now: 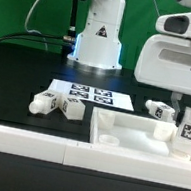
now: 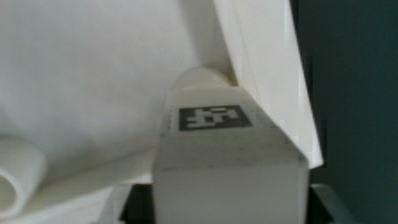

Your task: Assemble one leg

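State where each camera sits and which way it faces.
Exterior view: off the arm, slightly above the table, facing the arm's base across it; the white wrist hangs at this view's right, jaws around a leg.
Wrist view: on the wrist, looking along the jaws at that leg against the white tray; only dark jaw edges show.
Shared: the leg and the tray.

**My black work table [image 1: 27, 71] and what lies on it**

The thin flat white marker board [image 1: 89, 92] lies near the middle. Just in front of it, a small chunky white plastic leg with black-and-white tags [image 1: 47, 102] lies beside a second leg [image 1: 74, 108]. Toward the exterior view's right rests the large white tray-like panel with a raised rim [image 1: 137, 136], with a third leg [image 1: 162, 111] just behind it. A low white wall [image 1: 24, 142] borders the near edge.
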Robot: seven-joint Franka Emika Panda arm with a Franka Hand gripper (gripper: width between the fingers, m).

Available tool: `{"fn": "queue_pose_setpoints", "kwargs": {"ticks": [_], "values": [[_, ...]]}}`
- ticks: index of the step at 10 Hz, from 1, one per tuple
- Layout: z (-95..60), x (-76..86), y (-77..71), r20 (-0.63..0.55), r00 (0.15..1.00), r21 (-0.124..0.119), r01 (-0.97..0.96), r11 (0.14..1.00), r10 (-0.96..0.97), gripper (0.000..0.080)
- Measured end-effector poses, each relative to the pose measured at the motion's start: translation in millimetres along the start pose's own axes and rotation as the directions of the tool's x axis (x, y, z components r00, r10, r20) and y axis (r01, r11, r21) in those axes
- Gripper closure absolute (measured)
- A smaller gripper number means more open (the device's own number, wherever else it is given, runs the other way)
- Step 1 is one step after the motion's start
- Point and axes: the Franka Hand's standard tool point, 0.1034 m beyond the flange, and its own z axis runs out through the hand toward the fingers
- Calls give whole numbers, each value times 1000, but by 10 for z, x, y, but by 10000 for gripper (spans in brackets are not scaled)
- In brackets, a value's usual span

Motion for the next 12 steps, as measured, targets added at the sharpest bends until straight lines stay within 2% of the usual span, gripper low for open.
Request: {"fn": "queue_pose_setpoints", "kwargs": {"ticks": [3,6,7,9,10,11,12], "values": [[13,27,52,18,940,11,-340,940,340,512],[25,32,119,79,733,20,-679,734,676,512],[24,24,127,86,688,19,-724,689,721,512],[24,23,126,86,687,18,-725,689,721,512],[28,20,125,86,689,18,-723,691,719,351],[21,14,106,81,746,24,-665,746,661,351],[-14,-12,37,73,877,45,-478,877,474,203]]}}
